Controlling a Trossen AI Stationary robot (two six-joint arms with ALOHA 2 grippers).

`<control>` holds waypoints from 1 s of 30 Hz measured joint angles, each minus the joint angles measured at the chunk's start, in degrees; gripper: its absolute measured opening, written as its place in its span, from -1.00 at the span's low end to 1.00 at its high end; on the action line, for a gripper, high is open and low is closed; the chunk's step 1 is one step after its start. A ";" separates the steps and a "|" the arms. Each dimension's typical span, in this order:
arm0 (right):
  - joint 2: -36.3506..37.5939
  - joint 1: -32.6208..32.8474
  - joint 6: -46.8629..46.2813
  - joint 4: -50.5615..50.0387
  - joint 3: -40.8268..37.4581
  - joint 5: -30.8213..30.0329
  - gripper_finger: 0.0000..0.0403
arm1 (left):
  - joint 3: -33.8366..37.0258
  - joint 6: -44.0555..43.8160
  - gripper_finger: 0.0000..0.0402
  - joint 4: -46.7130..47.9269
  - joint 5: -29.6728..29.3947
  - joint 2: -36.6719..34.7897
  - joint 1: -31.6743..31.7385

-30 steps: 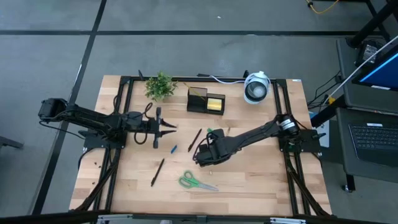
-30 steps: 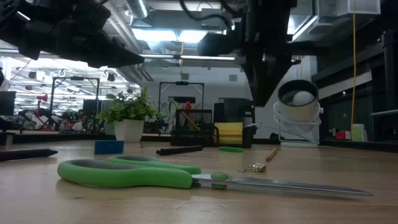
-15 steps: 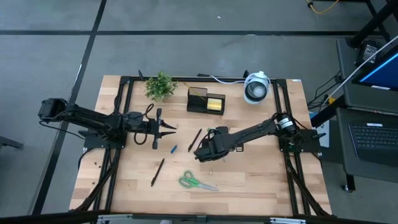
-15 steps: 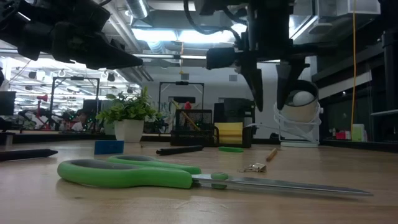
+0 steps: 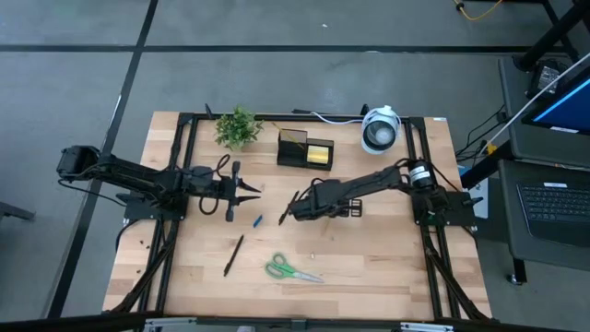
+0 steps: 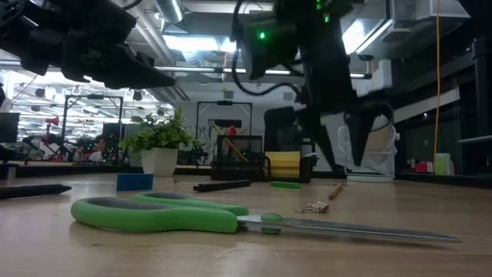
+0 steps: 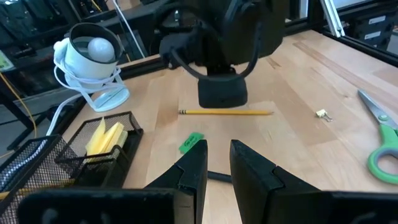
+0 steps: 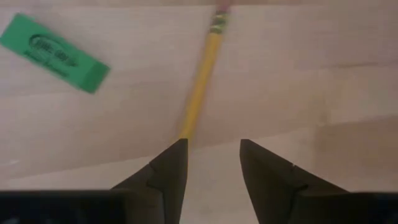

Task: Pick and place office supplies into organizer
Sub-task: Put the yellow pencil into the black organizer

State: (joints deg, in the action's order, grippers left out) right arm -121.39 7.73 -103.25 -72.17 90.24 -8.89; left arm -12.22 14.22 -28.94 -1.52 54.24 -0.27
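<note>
On the left: left gripper (image 5: 258,190), waiting above the worktop (image 5: 387,267), fingers a little apart with nothing between them. Just past it, lying loose on the wood: a small blue piece (image 5: 257,220), a black pen (image 5: 233,254) and, nearer the front edge, the green-handled scissors (image 5: 290,269). At the back edge, near the middle: the organizer (image 5: 306,149), a yellow pad (image 5: 320,155) in its lower section, well apart from the loose supplies.

Right of centre: right gripper (image 8: 211,146), low over the worktop, fingers spread and empty, aimed along a yellow pencil (image 8: 200,93). Beside the pencil, not touching it: a green eraser (image 8: 55,53).

Looks like the approach to a pencil pick. Possible trouble from here:
- Pencil in line with one finger instead of the gap; closing as aimed could push it aside or set it rolling instead of trapping it.
- Thin and flat on the wood, so coming down too far means scraping the worktop, too little means closing on air.
- Gripped near one end, could swing and catch the organizer's rim at the drop.
- Eraser near enough to be knocked by a sideways correction.
</note>
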 joint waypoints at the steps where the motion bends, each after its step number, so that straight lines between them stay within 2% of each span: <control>1: 0.05 -0.37 0.64 1.71 -0.66 0.02 -0.26 | 0.01 0.00 -0.69 0.32 0.00 0.00 0.00; 17: 0.32 -4.83 6.67 5.93 -4.38 4.08 -0.31 | -0.01 -0.45 -0.69 4.96 0.02 0.00 0.00; 26: 2.25 -4.94 8.91 5.72 -4.42 4.05 -0.31 | -0.01 -0.42 -0.69 5.19 0.02 0.00 0.00; 30: 4.64 -4.94 8.95 4.39 -4.42 1.31 -0.31 | -0.01 -0.46 -0.69 5.27 0.02 0.00 0.00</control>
State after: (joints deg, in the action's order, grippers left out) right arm -116.76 2.79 -94.30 -67.78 85.82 -7.59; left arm -12.23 13.76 -23.67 -1.50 54.24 -0.27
